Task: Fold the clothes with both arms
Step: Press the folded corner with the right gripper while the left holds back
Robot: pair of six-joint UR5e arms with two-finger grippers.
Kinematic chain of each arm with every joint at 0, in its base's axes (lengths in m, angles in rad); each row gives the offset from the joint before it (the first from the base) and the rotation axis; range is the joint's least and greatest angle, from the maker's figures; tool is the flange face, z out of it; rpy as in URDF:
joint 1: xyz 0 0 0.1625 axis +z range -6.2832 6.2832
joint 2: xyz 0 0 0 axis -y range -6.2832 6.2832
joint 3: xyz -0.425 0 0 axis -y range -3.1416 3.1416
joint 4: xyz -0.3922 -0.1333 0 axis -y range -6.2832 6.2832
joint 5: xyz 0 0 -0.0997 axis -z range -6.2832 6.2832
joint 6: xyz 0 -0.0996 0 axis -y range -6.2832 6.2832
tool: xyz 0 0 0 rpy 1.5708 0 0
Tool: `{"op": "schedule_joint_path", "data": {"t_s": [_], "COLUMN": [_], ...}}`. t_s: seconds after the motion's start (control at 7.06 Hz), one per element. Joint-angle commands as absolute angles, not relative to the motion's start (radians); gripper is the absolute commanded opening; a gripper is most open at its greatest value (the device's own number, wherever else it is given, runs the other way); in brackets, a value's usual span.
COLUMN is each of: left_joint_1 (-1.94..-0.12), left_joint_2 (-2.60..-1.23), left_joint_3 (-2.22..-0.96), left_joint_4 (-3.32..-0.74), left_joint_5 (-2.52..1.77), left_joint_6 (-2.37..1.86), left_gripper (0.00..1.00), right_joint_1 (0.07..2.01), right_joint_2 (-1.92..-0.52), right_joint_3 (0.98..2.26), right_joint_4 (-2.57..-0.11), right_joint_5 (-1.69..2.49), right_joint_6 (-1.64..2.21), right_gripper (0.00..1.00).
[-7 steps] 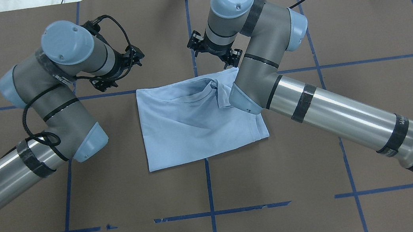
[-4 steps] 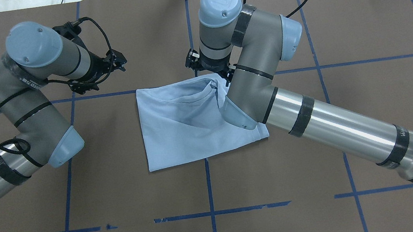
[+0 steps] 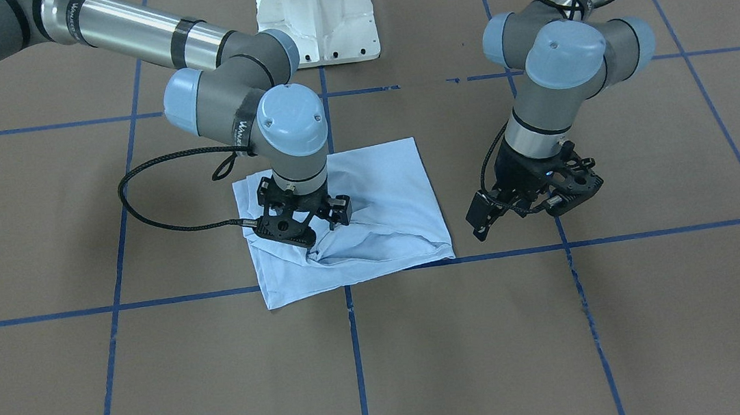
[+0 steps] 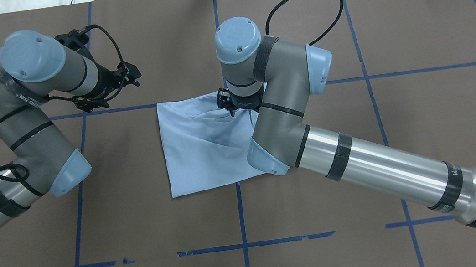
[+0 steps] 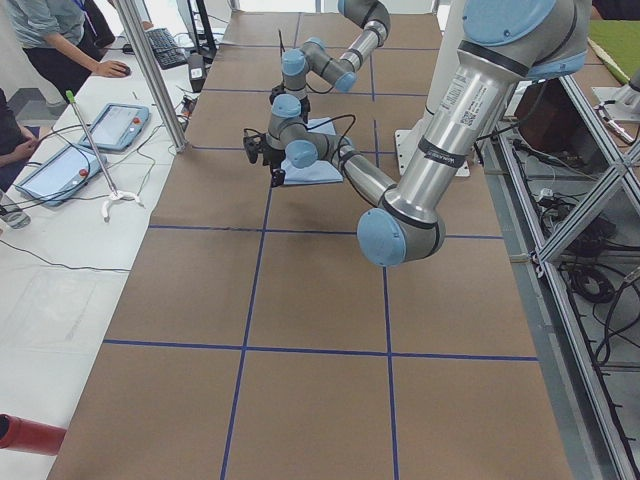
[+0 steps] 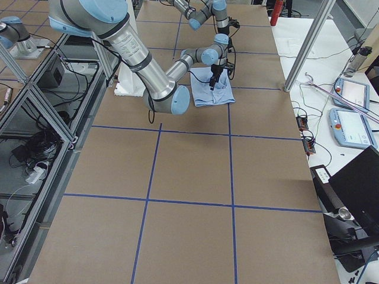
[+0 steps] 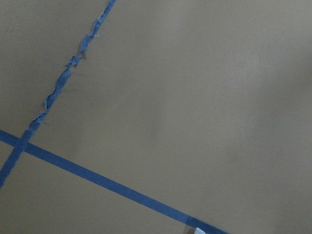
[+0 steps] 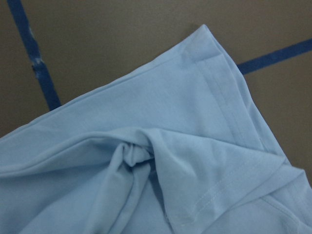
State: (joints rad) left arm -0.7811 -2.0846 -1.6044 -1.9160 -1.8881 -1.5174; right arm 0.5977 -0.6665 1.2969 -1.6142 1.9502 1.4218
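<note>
The light blue T-shirt lies folded into a rough rectangle at the table's middle. Its chest print and label are hidden. A bunched twist of fabric sits near its far edge beside a hemmed sleeve. My right gripper is low over that far edge, and its fingertips hover above the puckered cloth. Its jaws look open in the front view. My left gripper hangs open and empty over bare table to the shirt's left, also shown in the front view.
Brown table cover with blue tape lines. The white pedestal base stands at the robot's side. My right forearm crosses over the shirt's right part. Operators and tablets are at a side table beyond the far edge.
My right gripper has come from beyond the shirt's far edge, toward me and down over the bunched cloth. My left arm has swung left, away from the shirt.
</note>
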Motion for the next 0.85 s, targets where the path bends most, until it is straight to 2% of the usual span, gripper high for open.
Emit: {"op": "schedule_joint_path", "data": {"t_s": [0.0, 0.71], "left_joint_1": [-0.779, -0.776], "left_joint_2": [-2.083, -2.088], "left_joint_3": [-1.603, -1.605], "left_joint_4": [-1.917, -1.917], "left_joint_5": [-1.887, -1.887], "left_joint_6": [-1.517, -1.520], "left_gripper": [1.00, 1.00], "right_joint_1": [0.600, 0.670], "right_joint_2": [-0.661, -0.670], "right_joint_3": [1.275, 1.212], "right_joint_4": [-1.646, -1.664], "right_joint_5": [1.895, 1.832], "right_joint_6": [1.308, 1.088], "right_gripper": [1.00, 1.00]}}
